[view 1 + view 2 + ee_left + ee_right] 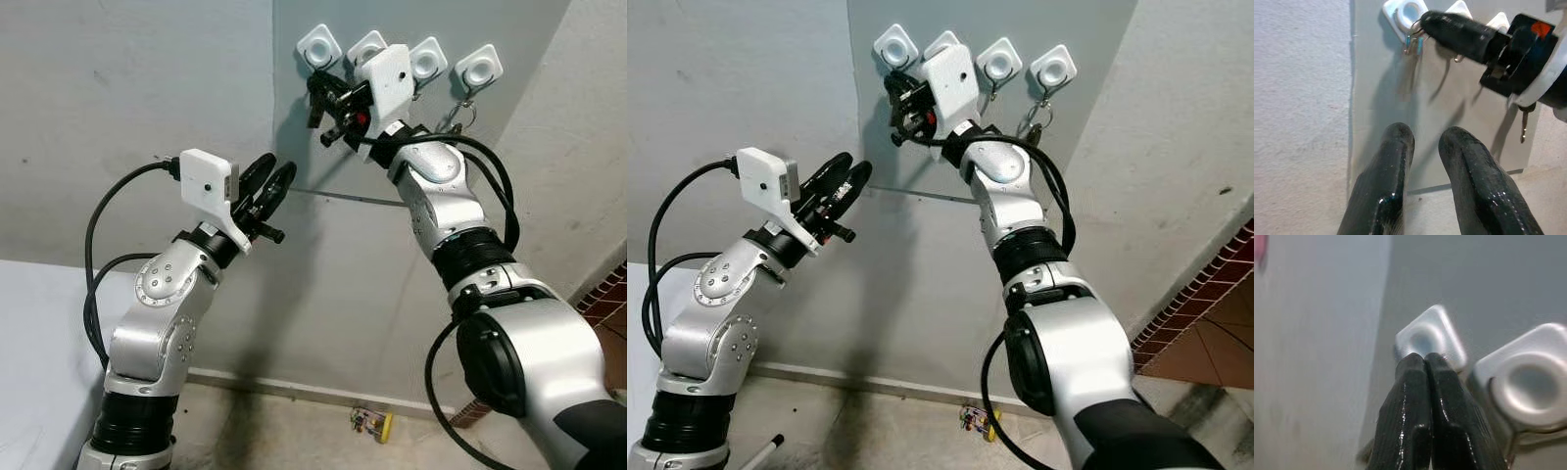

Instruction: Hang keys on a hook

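Four white hooks sit in a row on a grey wall panel [333,245]. My right gripper [1423,357] is raised to the leftmost hook [319,45], its fingers pressed shut. In the left wrist view a key ring with blurred keys [1413,44] hangs at that hook [1409,11], right at the right gripper's fingertips [1426,22]. Another key bunch [458,116] hangs from the far right hook [478,67]. My left gripper [279,164] is held lower and to the left, pointing at the panel, fingers slightly apart with nothing between them.
The second hook [367,44] is partly covered by my right wrist camera. A small yellow object [372,423] lies on the floor by the skirting. A white surface [39,343] is at my left, brickwork [607,284] at my right.
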Tool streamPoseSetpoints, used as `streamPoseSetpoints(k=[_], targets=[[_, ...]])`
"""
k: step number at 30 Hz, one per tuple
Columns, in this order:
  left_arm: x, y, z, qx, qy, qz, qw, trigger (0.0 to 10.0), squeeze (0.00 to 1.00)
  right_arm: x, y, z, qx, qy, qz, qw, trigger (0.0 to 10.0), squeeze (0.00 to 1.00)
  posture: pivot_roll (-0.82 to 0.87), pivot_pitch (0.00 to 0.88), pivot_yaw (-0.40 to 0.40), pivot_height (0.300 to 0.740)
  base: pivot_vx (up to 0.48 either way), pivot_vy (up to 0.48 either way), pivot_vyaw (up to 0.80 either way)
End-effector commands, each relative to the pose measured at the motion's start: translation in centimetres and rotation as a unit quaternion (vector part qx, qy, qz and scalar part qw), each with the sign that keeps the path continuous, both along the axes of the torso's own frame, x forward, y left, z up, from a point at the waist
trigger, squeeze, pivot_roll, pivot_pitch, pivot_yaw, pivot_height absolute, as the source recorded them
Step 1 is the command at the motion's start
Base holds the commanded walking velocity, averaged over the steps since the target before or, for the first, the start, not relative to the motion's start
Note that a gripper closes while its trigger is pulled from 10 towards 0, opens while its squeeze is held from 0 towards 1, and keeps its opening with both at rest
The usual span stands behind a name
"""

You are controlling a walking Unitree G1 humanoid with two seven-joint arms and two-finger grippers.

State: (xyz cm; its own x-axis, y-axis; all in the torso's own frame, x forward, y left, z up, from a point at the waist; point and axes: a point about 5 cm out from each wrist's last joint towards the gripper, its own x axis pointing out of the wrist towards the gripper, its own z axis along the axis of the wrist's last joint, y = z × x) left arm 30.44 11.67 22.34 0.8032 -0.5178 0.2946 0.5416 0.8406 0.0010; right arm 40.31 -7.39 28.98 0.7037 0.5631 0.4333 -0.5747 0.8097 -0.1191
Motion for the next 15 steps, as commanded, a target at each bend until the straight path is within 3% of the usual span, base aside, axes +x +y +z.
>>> streamPoseSetpoints(k=[1, 4, 10, 15], targets=[[-0.3, -0.1, 0.2, -0.001, -0.004, -0.003, 1.0, 10.0, 0.0, 0.3, -1.1, 1.7, 0.074, -0.007, -0.019, 0.997, 10.0, 0.0, -0.01, 0.0, -0.056, 0.74, 0.0, 0.0, 0.0], [-0.3, -0.1, 0.2, -0.001, -0.003, -0.004, 1.0, 10.0, 0.0, 0.3, -1.6, 1.9, 0.124, 0.003, -0.016, 0.992, 10.0, 0.0, -0.01, 0.0, -0.055, 0.74, 0.0, 0.0, 0.0], [-0.4, -0.1, 0.2, -0.001, -0.003, -0.005, 1.0, 10.0, 0.0, 0.3, -1.5, 1.5, 0.12, 0.011, -0.007, 0.993, 10.0, 0.0, -0.01, 0.0, -0.055, 0.74, 0.0, 0.0, 0.0], [-0.4, -0.2, 0.3, 0.0, -0.004, -0.005, 1.0, 10.0, 0.0, 0.4, -1.8, 0.5, 0.081, 0.016, -0.016, 0.996, 10.0, 0.0, -0.01, 0.0, -0.055, 0.74, 0.0, 0.0, 0.0]])
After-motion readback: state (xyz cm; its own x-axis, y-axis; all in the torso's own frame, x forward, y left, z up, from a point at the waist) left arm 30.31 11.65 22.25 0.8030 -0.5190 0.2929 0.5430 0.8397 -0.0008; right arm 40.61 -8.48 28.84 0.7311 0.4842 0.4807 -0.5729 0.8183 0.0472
